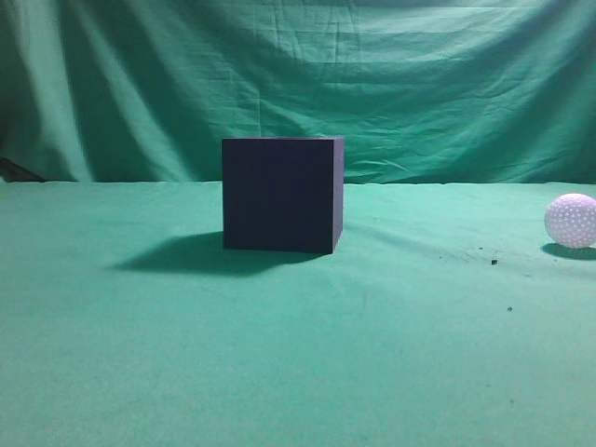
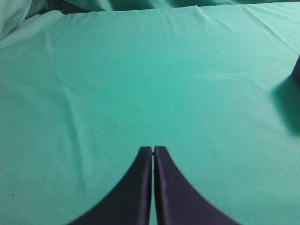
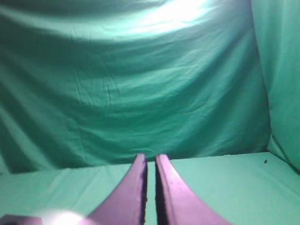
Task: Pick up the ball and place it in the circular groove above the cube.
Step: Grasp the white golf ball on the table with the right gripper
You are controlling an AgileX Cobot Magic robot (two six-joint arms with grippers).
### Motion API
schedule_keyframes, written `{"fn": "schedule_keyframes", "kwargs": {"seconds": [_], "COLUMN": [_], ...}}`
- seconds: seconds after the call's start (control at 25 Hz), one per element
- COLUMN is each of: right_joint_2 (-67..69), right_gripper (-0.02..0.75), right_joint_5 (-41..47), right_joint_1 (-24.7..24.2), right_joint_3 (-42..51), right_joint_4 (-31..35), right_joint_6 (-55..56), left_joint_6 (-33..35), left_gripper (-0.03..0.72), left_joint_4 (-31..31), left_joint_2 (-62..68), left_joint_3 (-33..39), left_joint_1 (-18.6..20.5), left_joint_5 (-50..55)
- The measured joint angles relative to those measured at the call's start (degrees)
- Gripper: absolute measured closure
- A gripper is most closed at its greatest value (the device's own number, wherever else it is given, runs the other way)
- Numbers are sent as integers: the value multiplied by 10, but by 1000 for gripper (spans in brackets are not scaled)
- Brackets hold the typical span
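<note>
The dark navy cube (image 1: 282, 194) stands on the green cloth at the middle of the exterior view, casting a shadow to its left. The white dimpled ball (image 1: 571, 221) rests on the cloth at the far right edge, well apart from the cube. Neither gripper shows in the exterior view. My left gripper (image 2: 153, 149) is shut and empty over bare cloth; a dark sliver of the cube (image 2: 297, 70) shows at that view's right edge. My right gripper (image 3: 151, 157) is shut and empty, pointing at the backdrop. A bright white blur (image 3: 61, 218) sits at its lower left; I cannot tell what it is.
A green cloth (image 1: 298, 354) covers the table and a creased green backdrop (image 1: 391, 84) hangs behind it. A few dark specks (image 1: 494, 262) lie on the cloth left of the ball. A green side curtain (image 3: 281, 70) shows at the right of the right wrist view.
</note>
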Motion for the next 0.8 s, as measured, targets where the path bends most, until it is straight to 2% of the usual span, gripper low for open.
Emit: {"fn": "schedule_keyframes", "kwargs": {"seconds": [0.12, 0.36, 0.64, 0.8], "right_joint_2": [15, 166, 294, 381], "right_gripper": [738, 738, 738, 738], "right_joint_5": [69, 208, 222, 299], "right_joint_1": [0, 0, 0, 0], "right_joint_3": [-51, -152, -204, -278], "right_joint_4": [1, 7, 34, 36], "right_joint_6": [-30, -32, -21, -81], "left_joint_6": [0, 0, 0, 0], "left_gripper": [688, 688, 688, 688], "left_joint_4": [0, 0, 0, 0], "left_joint_2": [0, 0, 0, 0], "left_joint_3": [0, 0, 0, 0], "left_joint_1": [0, 0, 0, 0], "left_joint_5": [0, 0, 0, 0]}}
